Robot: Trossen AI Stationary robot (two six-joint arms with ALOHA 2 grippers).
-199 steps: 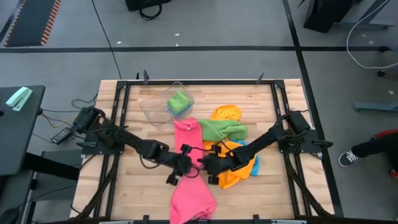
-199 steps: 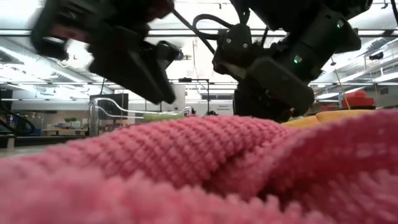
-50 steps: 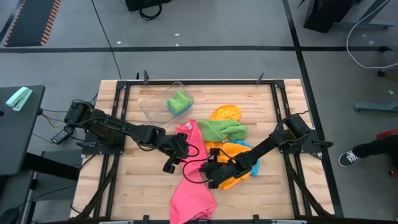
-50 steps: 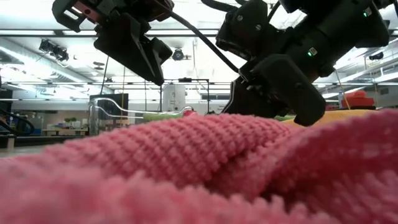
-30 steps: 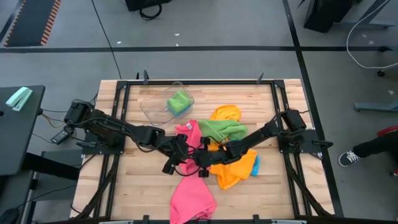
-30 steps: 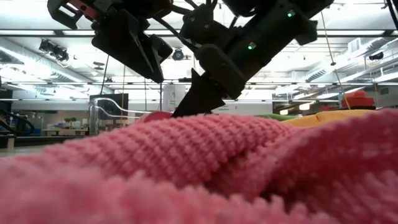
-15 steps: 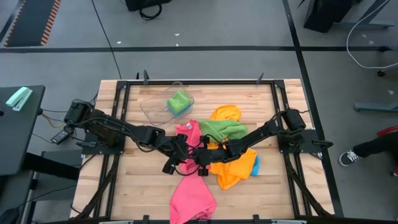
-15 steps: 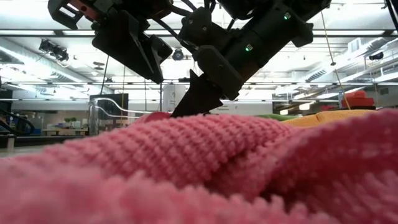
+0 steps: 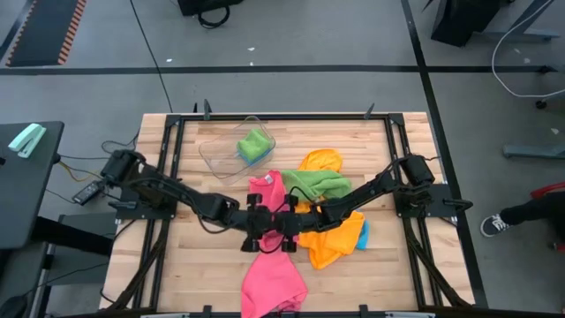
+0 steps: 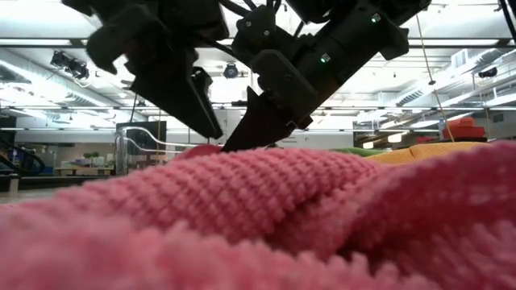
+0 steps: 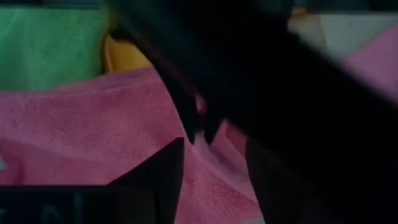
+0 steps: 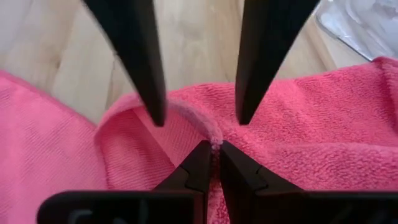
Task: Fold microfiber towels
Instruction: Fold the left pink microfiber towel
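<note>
Your wooden surface [image 9: 203,256] sits in a black frame on a grey floor; only the low view shows you the room behind, with ceiling lights and benches. From above you see the pink towel [image 9: 272,265] running from mid-surface down to the near edge, with a green towel [image 9: 315,185] and an orange towel [image 9: 334,238] just right of it, a sliver of blue towel [image 9: 362,233] under the orange, and a tub [image 9: 222,150] at the back holding another green cloth.

Both hands meet over the pink towel's upper part. The high view hides their fingers; the wrist views give them to you. Your right hand [image 12: 213,163] is pinched shut on a raised fold of the pink towel [image 12: 323,137], as its own camera shows. That same view shows your left hand [image 12: 196,68] standing open just above the fold, its two fingers apart and straddling it without touching. The left wrist view is mostly blocked by the dark right arm, with pink, green and orange cloth behind.
</note>
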